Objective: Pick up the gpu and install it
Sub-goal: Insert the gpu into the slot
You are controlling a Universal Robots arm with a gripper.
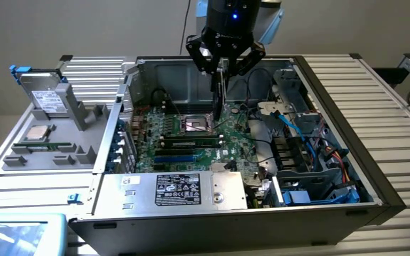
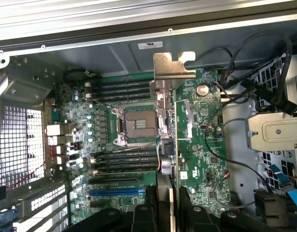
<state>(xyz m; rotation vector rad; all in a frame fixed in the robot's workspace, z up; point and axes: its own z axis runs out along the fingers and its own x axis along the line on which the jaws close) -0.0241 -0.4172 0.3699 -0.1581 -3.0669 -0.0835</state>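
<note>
The gpu [image 1: 221,90] hangs edge-on and upright inside the open computer case [image 1: 333,106], with my gripper [image 1: 223,57] shut on its top edge. Its lower edge is just above the motherboard [image 1: 190,144], next to the empty CPU socket [image 1: 194,124]. In the wrist view the gpu [image 2: 166,145] runs away from my gripper [image 2: 168,205] as a thin edge, with its silver end bracket [image 2: 172,67] at the far end near the case wall. The dark fingers [image 2: 150,205] press on both sides of the card. The blue expansion slots [image 2: 117,192] lie off to one side of the card.
A grey holder tray [image 1: 84,154] at the exterior view's left carries a silver hard drive [image 1: 45,96], a CPU chip [image 1: 38,132] and a green RAM stick [image 1: 45,145]. A labelled power supply [image 1: 180,189] fills the case front. Black and blue cables [image 1: 312,144] crowd the right side.
</note>
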